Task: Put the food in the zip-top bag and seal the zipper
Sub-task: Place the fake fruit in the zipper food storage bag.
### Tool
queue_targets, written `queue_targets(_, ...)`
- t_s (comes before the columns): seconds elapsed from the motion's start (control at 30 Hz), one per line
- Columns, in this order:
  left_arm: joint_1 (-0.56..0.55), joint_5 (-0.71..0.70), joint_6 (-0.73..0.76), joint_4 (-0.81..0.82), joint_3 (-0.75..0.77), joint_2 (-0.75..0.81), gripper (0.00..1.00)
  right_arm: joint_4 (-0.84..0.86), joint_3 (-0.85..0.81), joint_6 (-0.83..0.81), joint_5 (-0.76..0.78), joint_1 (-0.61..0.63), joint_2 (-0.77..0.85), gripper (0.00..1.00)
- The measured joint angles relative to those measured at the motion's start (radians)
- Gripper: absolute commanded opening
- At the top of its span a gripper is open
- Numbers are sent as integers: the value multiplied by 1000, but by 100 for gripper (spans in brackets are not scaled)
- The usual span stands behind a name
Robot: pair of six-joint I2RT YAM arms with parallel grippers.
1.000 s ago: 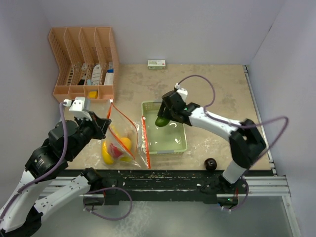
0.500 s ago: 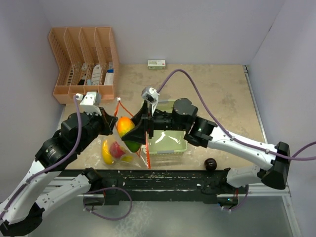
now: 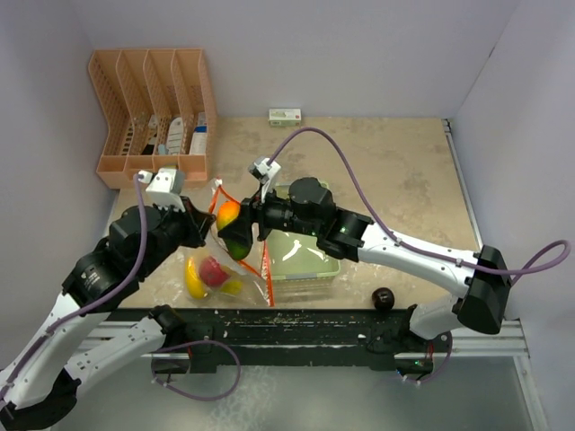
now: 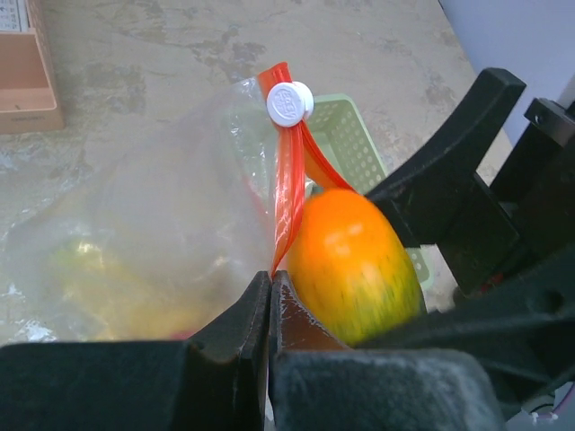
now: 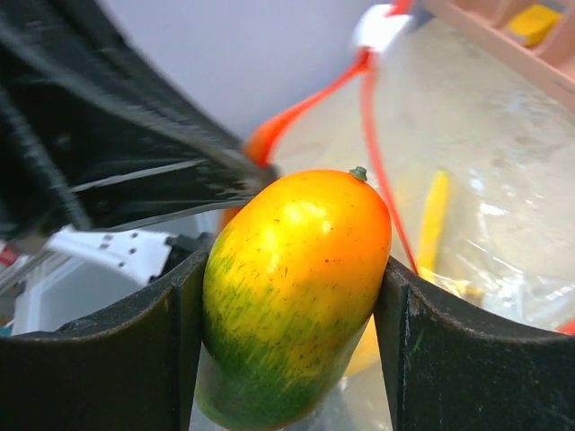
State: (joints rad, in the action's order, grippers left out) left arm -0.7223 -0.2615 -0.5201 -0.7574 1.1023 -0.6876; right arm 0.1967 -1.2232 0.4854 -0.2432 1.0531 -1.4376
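- Moved within the last second: green-red mango (image 5: 292, 287), from over the pale green tray (image 3: 328, 267) to the zip-top bag (image 4: 153, 215) mouth.
- Mango: glossy, orange top, green base.
- Right gripper (image 3: 239, 232): jaws wide, clamping the mango.
- Left gripper (image 4: 269, 285): pinched closed on the orange-red zipper (image 4: 287, 180).
- White slider (image 4: 289, 101): embossed marks, unreadable.
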Motion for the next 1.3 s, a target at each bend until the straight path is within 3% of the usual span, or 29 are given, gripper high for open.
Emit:
queue_targets(0.13, 0, 0, 0, -23, 9, 18, 0, -38, 0, 0, 145, 0, 0, 39)
queue_targets(0.23, 0, 0, 0, -33, 13, 26, 0, -75, -7, 0, 230, 0, -2, 48)
queue_targets(0.3, 0, 0, 0, -36, 14, 29, 0, -113, -37, -4, 276, 0, -19, 64)
queue_targets(0.4, 0, 0, 0, -35, 14, 28, 0, -148, -106, -27, 310, 0, -70, 99)
queue_targets(0.77, 0, 0, 8, -2, 12, -2, 0, -327, -121, -35, 367, 9, 24, 99)
queue_targets(0.97, 0, 5, 8, 35, -3, 24, 0, -723, -102, 194, 591, -21, 183, 99)
queue_targets(1.17, 0, 23, 8, 47, -22, 63, 0, -1069, 173, 433, 644, -212, 330, 99)
queue_targets(1.3, 0, 36, 8, 48, -35, 92, 0, -1267, 283, 579, 650, -249, 440, 100)
